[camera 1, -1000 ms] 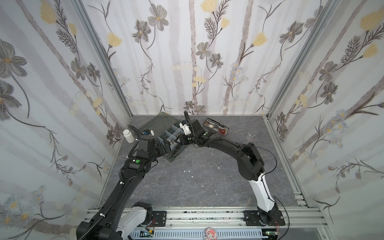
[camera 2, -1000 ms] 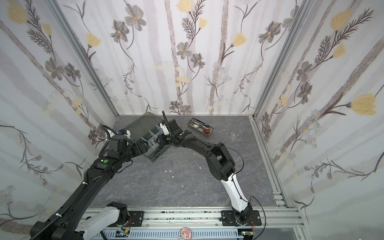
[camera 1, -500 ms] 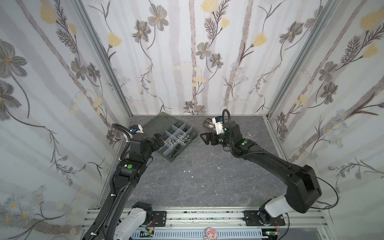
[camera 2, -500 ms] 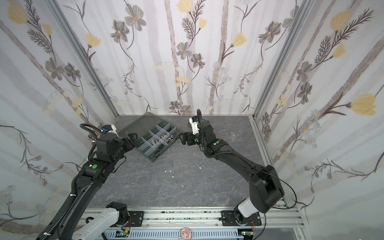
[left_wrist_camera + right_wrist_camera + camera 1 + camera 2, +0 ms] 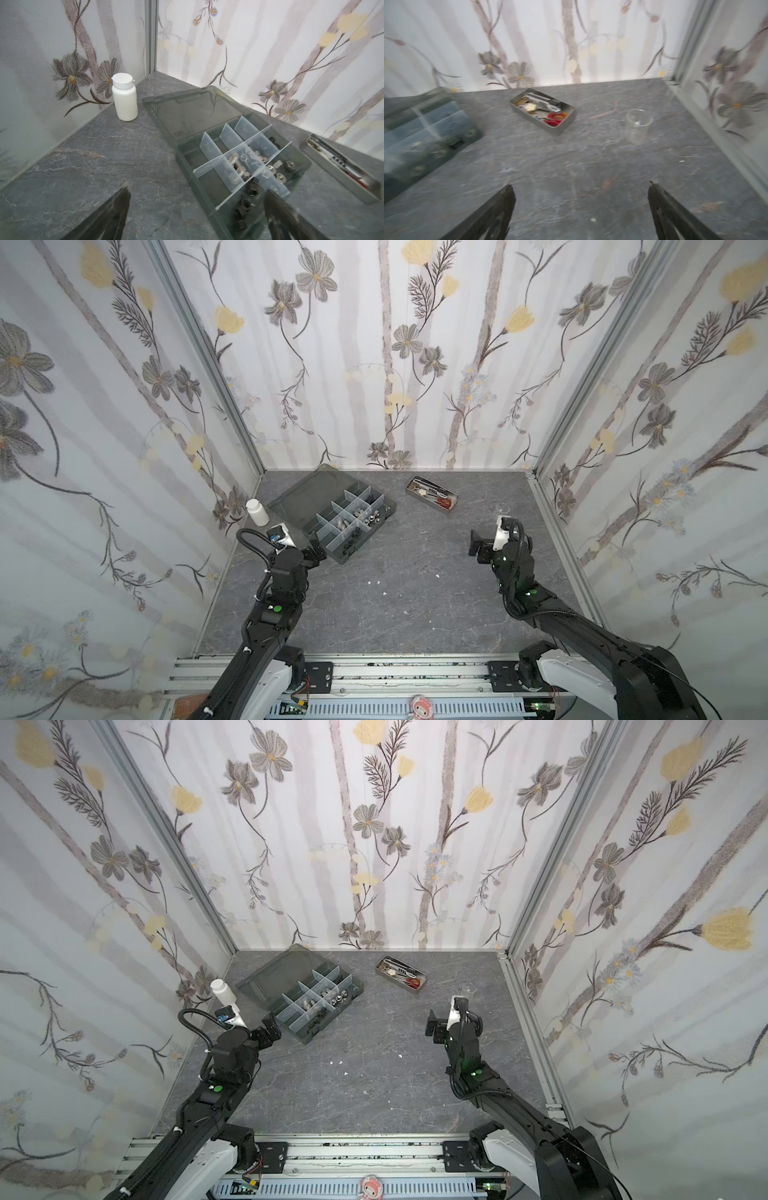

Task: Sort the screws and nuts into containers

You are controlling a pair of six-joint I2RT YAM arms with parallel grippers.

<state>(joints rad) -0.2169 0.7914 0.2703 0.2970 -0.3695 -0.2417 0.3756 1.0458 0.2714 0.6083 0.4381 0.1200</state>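
Note:
The dark grey organizer box lies open at the back left, its containers (image 5: 328,526) (image 5: 291,1006) (image 5: 211,148) set off by whitish dividers. In the left wrist view silver screws (image 5: 234,161) lie in a middle compartment. Black nuts (image 5: 250,192) fill a near compartment and silver nuts (image 5: 280,176) another. My left gripper (image 5: 316,551) (image 5: 268,1033) (image 5: 196,189) hovers open at the box's near corner, holding nothing. My right gripper (image 5: 478,545) (image 5: 432,1027) (image 5: 580,186) hangs open and empty over bare floor at the right, well away from the box (image 5: 425,135).
A white bottle (image 5: 257,512) (image 5: 124,99) stands by the left wall beside the box lid. A metal tin (image 5: 432,493) (image 5: 543,111) with tools sits at the back middle. A clear glass cup (image 5: 503,509) (image 5: 637,124) stands near the right wall. White specks (image 5: 376,583) dot the floor.
My right arm has swung away from over the organizer box to the right side of the floor. My left gripper has drawn back a little from the box toward the front.

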